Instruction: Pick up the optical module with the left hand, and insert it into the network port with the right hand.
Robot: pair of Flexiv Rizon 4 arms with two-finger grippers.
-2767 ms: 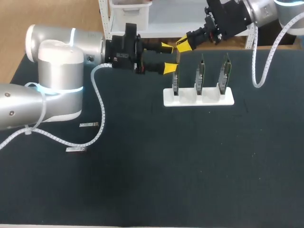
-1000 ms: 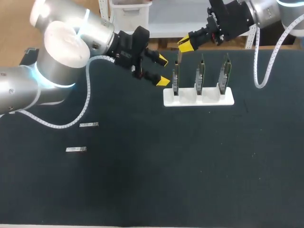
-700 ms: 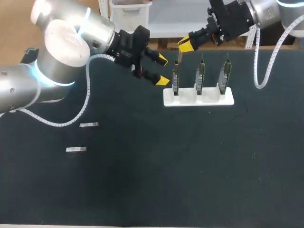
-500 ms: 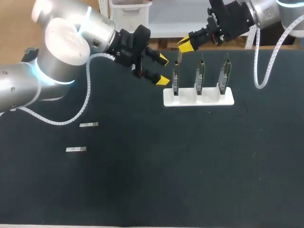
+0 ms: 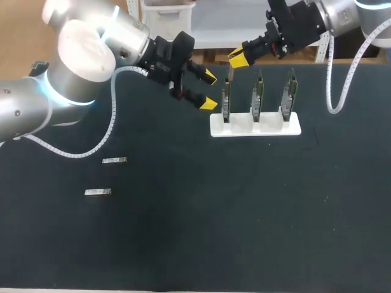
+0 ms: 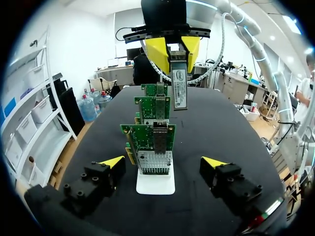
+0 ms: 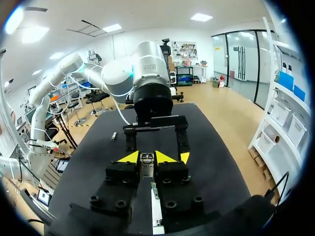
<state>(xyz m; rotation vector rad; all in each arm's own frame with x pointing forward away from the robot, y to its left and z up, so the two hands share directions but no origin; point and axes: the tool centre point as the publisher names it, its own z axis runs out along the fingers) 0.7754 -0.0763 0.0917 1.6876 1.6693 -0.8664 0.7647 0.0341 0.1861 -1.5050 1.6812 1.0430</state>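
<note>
One printed surface to call: a white label [image 6: 179, 91] runs down the face of the optical module [image 6: 178, 73], pinched between the fingers of the right gripper [image 6: 174, 50], out ahead of the left gripper [image 6: 163, 161] and above the circuit boards [image 6: 142, 137]. It carries a small blue mark and lines of dark print, all too fine to read. No other lettering can be made out.
</note>
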